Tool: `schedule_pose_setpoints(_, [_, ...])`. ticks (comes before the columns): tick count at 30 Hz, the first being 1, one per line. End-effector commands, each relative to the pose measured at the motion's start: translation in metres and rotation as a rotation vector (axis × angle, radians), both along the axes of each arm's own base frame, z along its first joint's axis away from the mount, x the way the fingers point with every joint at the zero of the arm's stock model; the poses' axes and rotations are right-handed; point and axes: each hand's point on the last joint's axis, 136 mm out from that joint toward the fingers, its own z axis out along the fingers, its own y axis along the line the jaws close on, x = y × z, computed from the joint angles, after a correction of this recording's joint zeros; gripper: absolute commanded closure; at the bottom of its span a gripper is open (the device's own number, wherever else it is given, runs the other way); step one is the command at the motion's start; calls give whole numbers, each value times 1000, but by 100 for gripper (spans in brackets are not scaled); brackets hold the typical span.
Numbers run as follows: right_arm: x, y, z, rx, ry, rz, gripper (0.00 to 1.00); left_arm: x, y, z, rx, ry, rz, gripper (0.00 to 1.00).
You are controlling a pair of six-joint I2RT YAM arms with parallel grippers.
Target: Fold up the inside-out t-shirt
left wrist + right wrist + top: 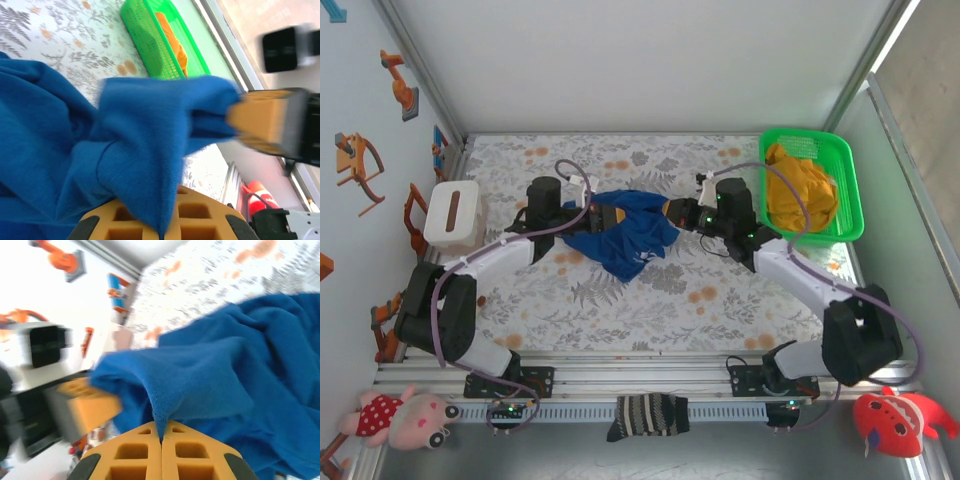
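left jaws, right jaws both pinched shut on t-shirt, facing each other close; shirt bunched over surface; likely grips for pulling apart, spreading flat.

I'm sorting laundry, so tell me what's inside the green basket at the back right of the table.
A crumpled mustard-yellow garment fills most of the green basket. Bare mesh shows at its far end; anything beneath the garment is hidden.

Blue t-shirt (bunched) pinched by left tool, right tool opposite
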Motion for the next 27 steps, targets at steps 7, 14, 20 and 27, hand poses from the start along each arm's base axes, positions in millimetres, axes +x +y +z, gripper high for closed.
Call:
schedule_pose_setpoints(7, [-27,6,84,133,-141,102,100,22,11,2,-8,1,-3,60])
schedule_pose_setpoints(14, [-20,9,62,132,-105,95,100,-8,9,22,-18,-36,34,49])
schedule_pose_setpoints(20, [-21,7,55,127,-89,83,100,-27,-9,9,168,-106,80,45])
schedule_pose_setpoints(27, [-24,5,53,132,-78,75,100,-4,-8,-23,364,-135,165,44])
